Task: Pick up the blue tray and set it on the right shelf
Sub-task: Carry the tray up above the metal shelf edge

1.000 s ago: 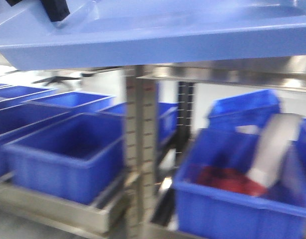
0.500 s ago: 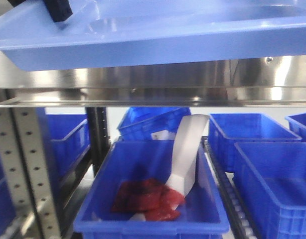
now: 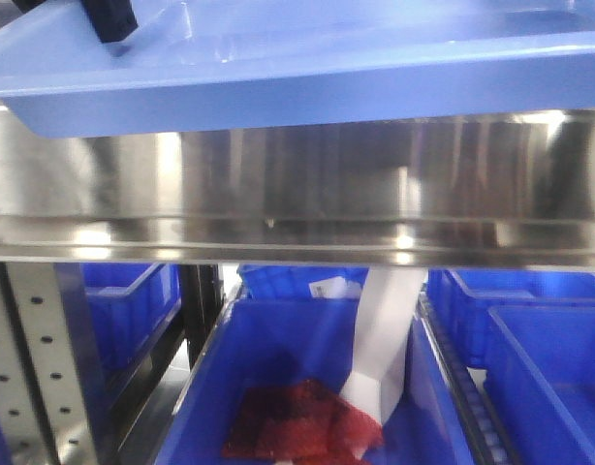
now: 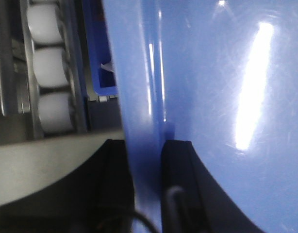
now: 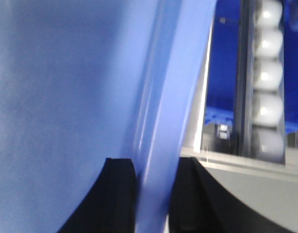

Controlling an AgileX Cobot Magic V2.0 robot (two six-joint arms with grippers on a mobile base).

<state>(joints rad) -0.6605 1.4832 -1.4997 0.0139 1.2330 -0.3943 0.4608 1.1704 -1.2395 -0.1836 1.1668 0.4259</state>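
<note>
The blue tray (image 3: 307, 87) fills the top of the front view, held level above the right shelf's shiny steel front lip (image 3: 297, 194). My left gripper (image 4: 147, 150) is shut on the tray's left rim (image 4: 139, 97), one black finger on each side of the wall. My right gripper (image 5: 156, 170) is shut on the tray's right rim (image 5: 173, 97) in the same way. A black finger of the left gripper (image 3: 111, 17) shows at the tray's top left in the front view. The right gripper is out of the front view.
Below the lip, a deep dark-blue bin (image 3: 307, 387) holds a red mesh bag (image 3: 297, 426) and a white scoop-like piece (image 3: 385, 349). More blue bins (image 3: 530, 339) flank it. A perforated grey upright (image 3: 31, 368) stands at left. White rollers (image 4: 49, 63) (image 5: 268, 73) line the rack.
The view has swung from the left rack to the right shelf and drawn closer. The steel lip now looms larger under the tray. Both grippers keep hold of the tray.
</note>
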